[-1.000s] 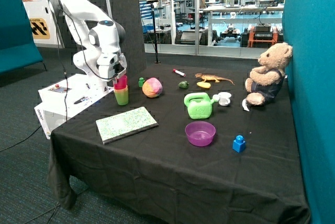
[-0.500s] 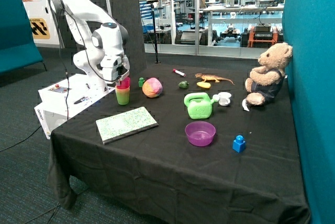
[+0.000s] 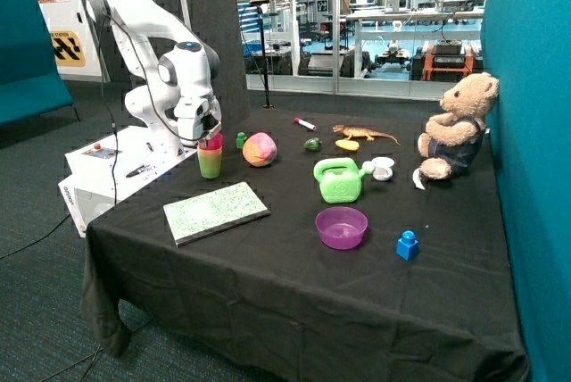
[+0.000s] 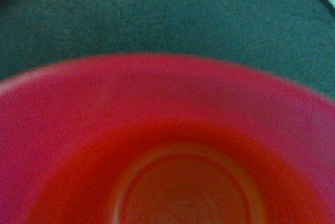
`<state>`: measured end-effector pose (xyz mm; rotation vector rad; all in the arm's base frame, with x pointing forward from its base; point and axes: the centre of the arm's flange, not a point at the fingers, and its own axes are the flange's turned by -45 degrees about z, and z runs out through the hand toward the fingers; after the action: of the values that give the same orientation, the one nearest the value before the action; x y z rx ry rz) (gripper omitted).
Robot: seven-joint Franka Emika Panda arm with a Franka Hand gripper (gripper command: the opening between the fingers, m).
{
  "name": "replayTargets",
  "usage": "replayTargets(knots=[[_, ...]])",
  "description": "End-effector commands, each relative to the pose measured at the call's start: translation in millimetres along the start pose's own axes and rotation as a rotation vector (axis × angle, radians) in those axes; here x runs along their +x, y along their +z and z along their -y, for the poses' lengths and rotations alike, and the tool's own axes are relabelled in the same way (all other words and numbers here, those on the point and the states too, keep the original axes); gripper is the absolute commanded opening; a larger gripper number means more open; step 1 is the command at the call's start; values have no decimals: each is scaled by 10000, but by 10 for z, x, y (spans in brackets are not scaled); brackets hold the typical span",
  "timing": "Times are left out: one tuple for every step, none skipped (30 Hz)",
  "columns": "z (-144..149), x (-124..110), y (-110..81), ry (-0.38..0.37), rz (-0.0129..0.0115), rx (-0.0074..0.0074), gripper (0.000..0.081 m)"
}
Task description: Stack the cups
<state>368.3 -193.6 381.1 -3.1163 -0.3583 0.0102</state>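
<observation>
Hovering gripper (image 3: 209, 135) over smooth magenta cup (image 3: 211, 141) nested in green cup (image 3: 210, 163); grip unclear.

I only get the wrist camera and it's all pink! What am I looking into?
Observer: The inside of the pink cup. From the outside view it sits on top of the cup stack, right under the gripper.
Operator: What's under the pink one?
Observer: A green cup, with a thin yellow band just above it. The stack stands on the black table.
Operator: What's next to it?
Observer: A small green thing and a colourful ball on one side, a speckled book towards the front edge.
</observation>
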Motion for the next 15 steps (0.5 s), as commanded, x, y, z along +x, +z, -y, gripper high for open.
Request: replayTargets(knots=[[69, -75, 71, -237, -58, -55, 586], [70, -77, 72, -242, -58, -55, 595], [67, -78, 75, -247, -58, -55, 597], [63, -78, 78, -229, -58, -55, 602], [60, -77, 79, -196, -59, -55, 604], [58, -79, 79, -255, -58, -55, 605], [55, -80, 80, -245, -58, -55, 606], [53, -81, 81, -248, -58, -55, 612], [49, -84, 83, -245, -58, -55, 610], [44, -88, 86, -225, -59, -55, 605], [40, -91, 88, -225, -59, -55, 606], [34, -96, 92, -190, -59, -55, 613], [28, -99, 95, -147, -59, -55, 615], [22, -105, 98, -193, -59, -55, 614], [18, -110, 100, -194, -59, -55, 616]])
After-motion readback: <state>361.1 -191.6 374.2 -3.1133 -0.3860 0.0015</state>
